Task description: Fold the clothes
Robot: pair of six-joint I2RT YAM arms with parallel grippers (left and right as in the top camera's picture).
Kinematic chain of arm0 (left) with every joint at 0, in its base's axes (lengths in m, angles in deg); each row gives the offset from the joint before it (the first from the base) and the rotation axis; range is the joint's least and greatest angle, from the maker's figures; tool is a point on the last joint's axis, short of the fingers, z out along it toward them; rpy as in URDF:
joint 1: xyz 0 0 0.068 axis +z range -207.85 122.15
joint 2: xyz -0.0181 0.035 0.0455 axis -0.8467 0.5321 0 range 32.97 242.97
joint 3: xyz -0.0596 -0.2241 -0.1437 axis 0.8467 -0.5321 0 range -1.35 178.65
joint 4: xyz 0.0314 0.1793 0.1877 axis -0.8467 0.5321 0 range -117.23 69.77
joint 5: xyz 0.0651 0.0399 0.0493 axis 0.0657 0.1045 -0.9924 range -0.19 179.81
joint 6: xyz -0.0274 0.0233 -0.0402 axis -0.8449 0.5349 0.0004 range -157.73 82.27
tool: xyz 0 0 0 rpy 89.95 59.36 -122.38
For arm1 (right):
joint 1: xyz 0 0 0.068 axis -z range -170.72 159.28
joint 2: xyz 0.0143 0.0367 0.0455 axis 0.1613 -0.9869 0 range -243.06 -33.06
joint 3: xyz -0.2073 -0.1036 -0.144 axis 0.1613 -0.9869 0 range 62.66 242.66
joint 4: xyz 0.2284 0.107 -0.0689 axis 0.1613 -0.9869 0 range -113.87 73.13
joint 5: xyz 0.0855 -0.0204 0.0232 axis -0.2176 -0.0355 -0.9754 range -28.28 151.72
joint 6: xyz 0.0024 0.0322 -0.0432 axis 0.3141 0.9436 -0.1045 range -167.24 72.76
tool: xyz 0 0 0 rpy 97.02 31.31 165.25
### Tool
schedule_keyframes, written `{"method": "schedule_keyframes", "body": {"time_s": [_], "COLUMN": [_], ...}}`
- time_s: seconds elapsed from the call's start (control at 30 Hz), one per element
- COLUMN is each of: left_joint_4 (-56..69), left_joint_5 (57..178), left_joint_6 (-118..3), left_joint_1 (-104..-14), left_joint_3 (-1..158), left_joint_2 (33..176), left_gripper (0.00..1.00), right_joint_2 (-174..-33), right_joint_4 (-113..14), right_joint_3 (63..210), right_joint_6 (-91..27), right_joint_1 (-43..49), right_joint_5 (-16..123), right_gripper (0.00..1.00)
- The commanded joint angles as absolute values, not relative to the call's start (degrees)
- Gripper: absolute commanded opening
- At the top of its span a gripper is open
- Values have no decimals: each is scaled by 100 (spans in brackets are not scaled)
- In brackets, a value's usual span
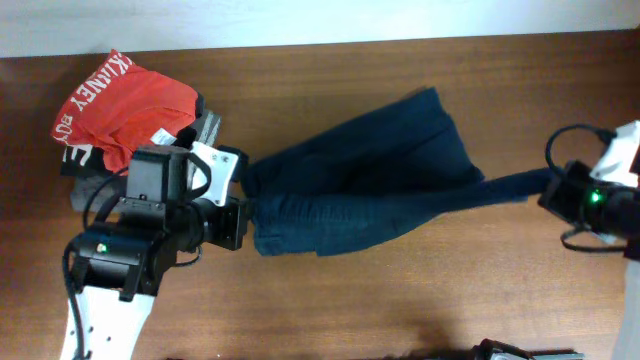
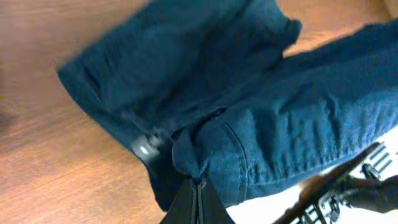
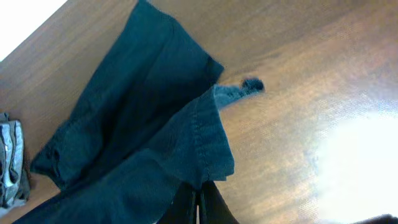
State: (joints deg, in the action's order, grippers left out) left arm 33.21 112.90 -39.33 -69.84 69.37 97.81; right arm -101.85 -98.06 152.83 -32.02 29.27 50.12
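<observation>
Clothes (image 1: 370, 180) taut btwn L pincer (image 2: 196, 191), R pincer (image 3: 199, 194)

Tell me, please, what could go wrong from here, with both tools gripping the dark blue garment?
The left tool and right tool each pinch only a thin hem of the dark navy-blue cloth garment; pulling apart may slip it free.
The cloth lies bunched and creased in the middle, so a fold may come out skewed.
The left arm sits beside the red garment with white lettering and might drag it.
</observation>
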Motion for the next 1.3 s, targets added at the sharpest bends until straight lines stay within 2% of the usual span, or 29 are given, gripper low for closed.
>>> {"method": "schedule_keyframes", "body": {"time_s": [0.0,0.13,0.37,0.47,0.67,0.9,0.97,1.0,1.03,1.07,1.13,1.17,1.2,1.27], "left_joint_4": [3238,2882,2150,1800,1017,423,425,425,423,423,432,445,451,480], "left_joint_5": [10945,10619,9672,9373,9222,8298,8245,8245,8243,8228,8020,7880,7745,7679], "left_joint_6": [-4097,-4097,-4126,-4126,-4119,-4117,-4117,-4117,-4117,-4117,-4119,-4121,-4121,-4124], "left_joint_1": [-6969,-6969,-6969,-6969,-6969,-6967,-6962,-6964,-6964,-6962,-6958,-6958,-6956,-6943], "left_joint_3": [6996,6996,6996,6996,6996,6996,6996,6996,6996,6996,6996,6996,6996,6996], "left_joint_2": [10030,10574,11846,12349,12858,12893,12898,12898,12902,12904,12909,12909,12909,12907], "left_gripper": [0,0,0,0,0,1,10,22,28,32,39,44,47,49], "right_joint_2": [-10776,-11541,-13049,-13560,-14306,-14537,-14559,-14566,-14574,-14581,-14585,-14585,-14585,-14583], "right_joint_4": [-9585,-8789,-6606,-6099,-5399,-5279,-5283,-5299,-5318,-5334,-5377,-5421,-5471,-5677], "right_joint_3": [15321,15323,15323,15323,15323,15321,15321,15321,15321,15321,15321,15321,15321,15323], "right_joint_6": [-3184,-3184,-3351,-3348,-3309,-3045,-3047,-3047,-3047,-3047,-3049,-3049,-3049,-3051], "right_joint_1": [2645,2402,1930,1723,1451,1454,1454,1454,1454,1454,1454,1458,1467,1545], "right_joint_5": [5146,5100,3989,3898,3793,3952,4057,4085,4142,4166,4228,4298,4381,4485], "right_gripper": [4,4,4,4,4,4,4,4,4,6,16,24,43,55]}}
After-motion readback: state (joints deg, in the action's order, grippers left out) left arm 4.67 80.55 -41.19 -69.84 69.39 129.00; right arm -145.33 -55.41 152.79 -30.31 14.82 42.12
